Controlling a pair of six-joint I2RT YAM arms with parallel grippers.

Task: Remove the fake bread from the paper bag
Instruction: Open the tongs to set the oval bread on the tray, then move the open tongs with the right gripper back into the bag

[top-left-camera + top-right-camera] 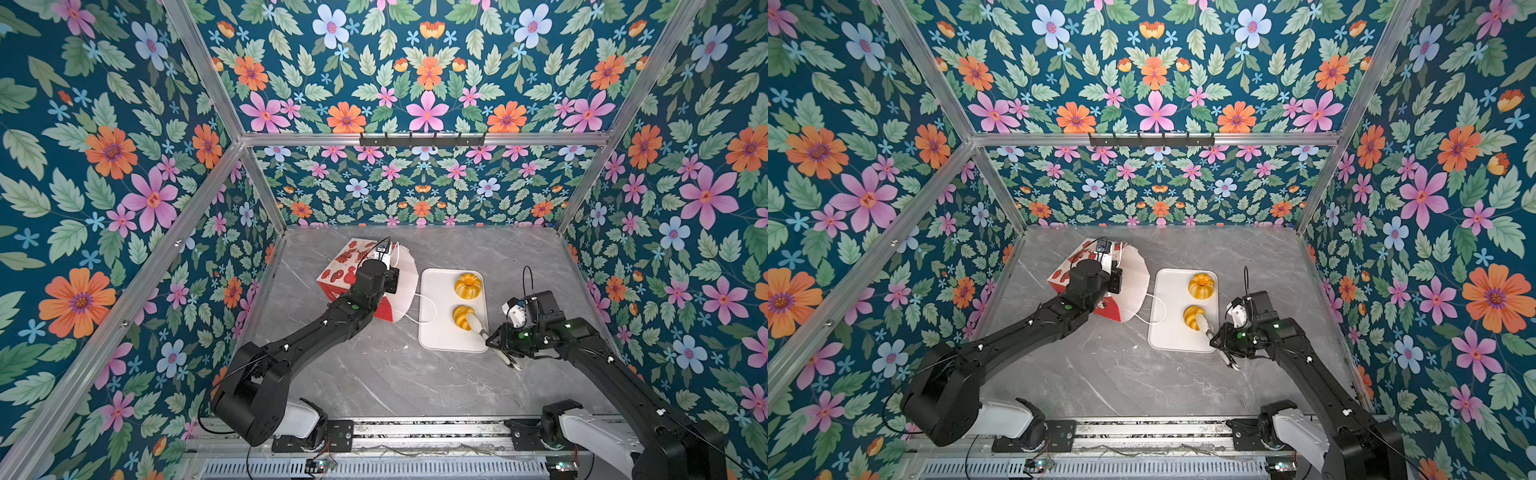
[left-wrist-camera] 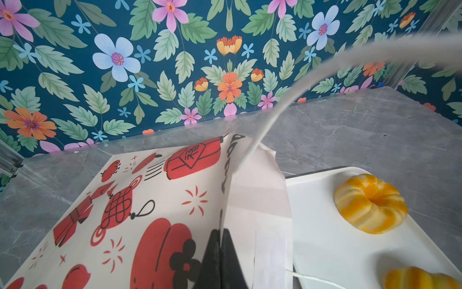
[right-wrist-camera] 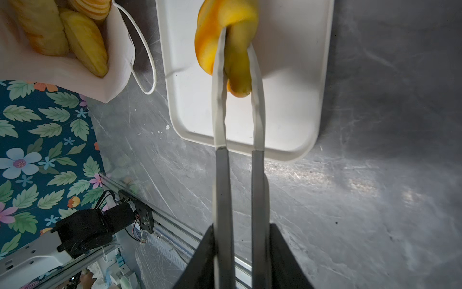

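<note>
Left gripper (image 2: 220, 240) clamps the paper bag (image 2: 150, 212) rim; right gripper (image 3: 241, 230) squeezes tongs (image 3: 222, 187) gripping a bun (image 3: 236, 50) over the tray (image 3: 287, 100)

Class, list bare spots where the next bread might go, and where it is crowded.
Free: near end of the tray, in front of the bun; the strip left of the ring. Crowded: where the cord of the bag crosses the tray edge, and around the tongs.

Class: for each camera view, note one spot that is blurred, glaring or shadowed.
Left wrist view: the cord handle of the paper bag arcs past the lens, out of focus. Right wrist view: glare patches on the grey table beside the tongs. In both top views: even light, sharp tray.
</note>
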